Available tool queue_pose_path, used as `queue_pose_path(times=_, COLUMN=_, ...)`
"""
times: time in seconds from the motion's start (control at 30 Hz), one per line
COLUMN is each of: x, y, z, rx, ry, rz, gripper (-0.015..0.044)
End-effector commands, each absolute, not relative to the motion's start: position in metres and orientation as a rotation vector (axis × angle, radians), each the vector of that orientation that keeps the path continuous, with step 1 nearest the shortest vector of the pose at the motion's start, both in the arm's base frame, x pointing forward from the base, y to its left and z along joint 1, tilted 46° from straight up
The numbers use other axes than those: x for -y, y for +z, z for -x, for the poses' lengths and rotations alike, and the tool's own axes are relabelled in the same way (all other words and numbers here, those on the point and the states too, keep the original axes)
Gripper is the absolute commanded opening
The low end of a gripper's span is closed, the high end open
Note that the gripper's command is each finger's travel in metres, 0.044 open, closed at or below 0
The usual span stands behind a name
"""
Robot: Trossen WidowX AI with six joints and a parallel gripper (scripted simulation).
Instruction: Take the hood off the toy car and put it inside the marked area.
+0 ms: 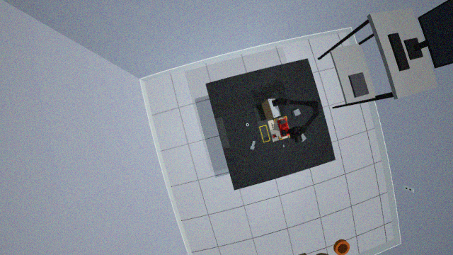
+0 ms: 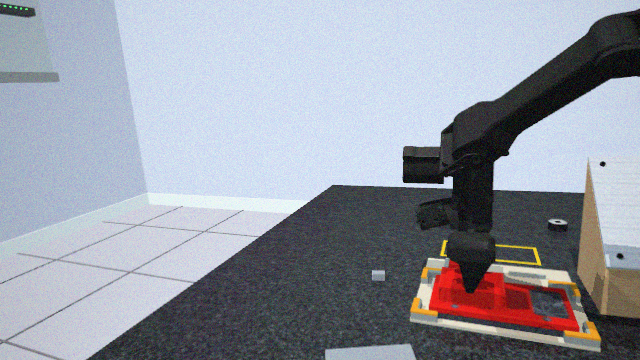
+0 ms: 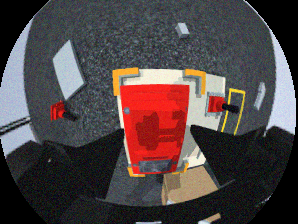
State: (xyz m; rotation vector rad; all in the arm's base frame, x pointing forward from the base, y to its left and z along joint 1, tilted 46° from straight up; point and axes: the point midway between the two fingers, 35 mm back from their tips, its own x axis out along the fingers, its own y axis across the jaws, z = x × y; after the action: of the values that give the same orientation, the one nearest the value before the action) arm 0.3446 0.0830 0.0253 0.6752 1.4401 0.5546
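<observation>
The red toy car (image 1: 283,122) (image 2: 565,325) (image 3: 155,166) lies on a cream tray with orange corner brackets. The raised red block at its left end in the exterior view, seemingly the hood (image 2: 492,285) (image 3: 150,100), sits on the car. My gripper (image 2: 470,290) (image 3: 158,129) is open and empty, pointing down low over that end. In the wrist view its fingertips stand on either side of the red body; whether they touch it I cannot tell. The marked area (image 1: 261,134) (image 2: 515,246) (image 3: 237,91) is a yellow outline on the table beyond the tray, with nothing visible in it.
A tan box (image 1: 268,109) (image 2: 595,280) (image 3: 195,185) stands close beside the tray. A small red part with a black peg (image 3: 215,104) sits in the tray, another (image 3: 58,110) off it. A pale plate (image 2: 370,352) (image 3: 69,70), small block (image 2: 378,275) (image 3: 183,30) and black-and-white ring (image 2: 557,225) lie around.
</observation>
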Motion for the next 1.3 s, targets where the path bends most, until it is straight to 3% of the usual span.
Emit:
queue_pose_path(times=0.0, x=-0.085, y=0.023, z=-0.343, rx=-1.446, ry=0.553, rz=-0.687, gripper=0.044)
queue_pose_path(times=1.2, x=-0.097, y=0.011, z=-0.344, rx=-1.446, ry=0.554, rz=-0.687, gripper=0.044)
queue_pose_path(times=1.27, x=-0.096, y=0.013, z=-0.346, rx=-1.44, ry=0.556, rz=-0.676, gripper=0.0387)
